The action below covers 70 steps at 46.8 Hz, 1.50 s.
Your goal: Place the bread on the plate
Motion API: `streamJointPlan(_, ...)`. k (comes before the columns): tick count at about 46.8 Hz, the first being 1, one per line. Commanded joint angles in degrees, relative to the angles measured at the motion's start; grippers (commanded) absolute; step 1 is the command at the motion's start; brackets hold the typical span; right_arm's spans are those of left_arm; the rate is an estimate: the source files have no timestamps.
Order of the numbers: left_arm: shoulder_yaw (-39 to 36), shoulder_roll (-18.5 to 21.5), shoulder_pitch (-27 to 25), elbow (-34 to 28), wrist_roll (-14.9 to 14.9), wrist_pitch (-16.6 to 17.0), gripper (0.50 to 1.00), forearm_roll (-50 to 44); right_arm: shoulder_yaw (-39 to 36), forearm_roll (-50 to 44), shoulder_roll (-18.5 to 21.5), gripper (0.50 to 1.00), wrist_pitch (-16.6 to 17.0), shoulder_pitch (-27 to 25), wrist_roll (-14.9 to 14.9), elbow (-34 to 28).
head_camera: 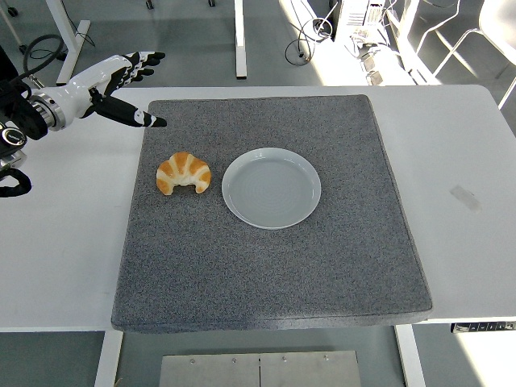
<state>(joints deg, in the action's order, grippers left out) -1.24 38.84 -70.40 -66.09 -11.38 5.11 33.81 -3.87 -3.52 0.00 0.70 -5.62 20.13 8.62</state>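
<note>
Bread (184, 172), a golden crescent-shaped croissant, lies on a grey mat (266, 274) that covers most of a white table (459, 161). It sits on the left part of the mat, with its curved back toward the far side and its two tips pointing toward the near edge. Just to its right, close but not touching, is a round pale plate (272, 187) with a raised rim, lying flat near the middle of the mat and holding nothing.

One arm comes in from the left edge of the picture, over the far left corner of the table. Its left robot hand (113, 85), white with black fingertips, is released: the fingers (143, 61) are stretched out and spread, grasping nothing. The thumb reaches toward the mat's far left corner, its tip just at the mat's edge. The hand is on the far side of the bread and well apart from it.

Beyond the far edge of the table, a grey floor shows with white table legs (239, 39), cables, and bright patches of sunlight at the upper right.
</note>
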Motion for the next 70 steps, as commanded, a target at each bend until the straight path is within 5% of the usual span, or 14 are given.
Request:
streamJointPlan(1,-1.1,0.0,0.0,-0.3,1.4,0.0,0.971,2.8,0.0,0.0,0.0,1.000,0.0,0.0,0.0,0.0)
streamJointPlan(70,-8.5,-10.0,2.1,7.5,6.4,0.6,0.971,15.7,0.0,0.0,0.0,1.000,0.0,0.0,0.0,0.0)
